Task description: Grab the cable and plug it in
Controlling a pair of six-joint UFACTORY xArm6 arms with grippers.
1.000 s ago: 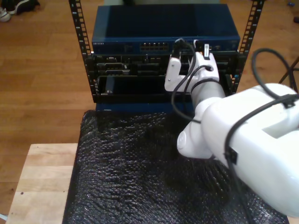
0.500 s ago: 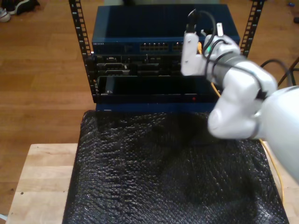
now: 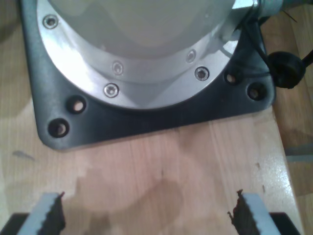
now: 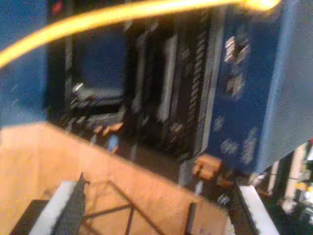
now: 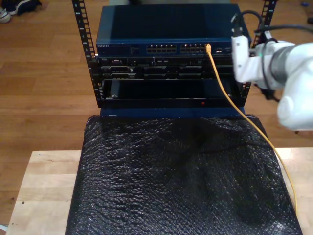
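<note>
The cable [image 5: 230, 100] lies with its plug end up at the row of ports on the blue switch [image 5: 146, 29], at about the spot where the yellow line meets the port row, and from the exterior view it looks seated there, though the plug itself is too small for me to be sure it has latched. From that port the cable's long axis runs down across the rack [image 5: 88, 58] front and on over the black bubble-wrap mat [image 5: 161, 186] toward the exterior view's right and near edge.

My second gripper [image 4: 156, 205] is the 1 near it. Its 2 fingers [image 4: 73, 200] stand wide apart with nothing between them, and the cable [image 4: 98, 19] crosses well ahead of the jaws, beyond their tips, as a blurred yellow streak running across the rack face, roughly along my closing line. In the exterior view the arm carrying it [image 5: 274, 68] hangs just beside the rack on that view's right, clear of the cable and not touching it.

My first gripper [image 3: 146, 215] is also spread wide and empty, looking down on a black base plate [image 3: 146, 117] bolted to the wooden table [image 3: 161, 176], with no cable at its jaws.

I judge the plugging done or nearly so. If the seat needs checking, my second gripper would have to swing back toward the port, since the plug lies off ahead of it and to 1 side.
</note>
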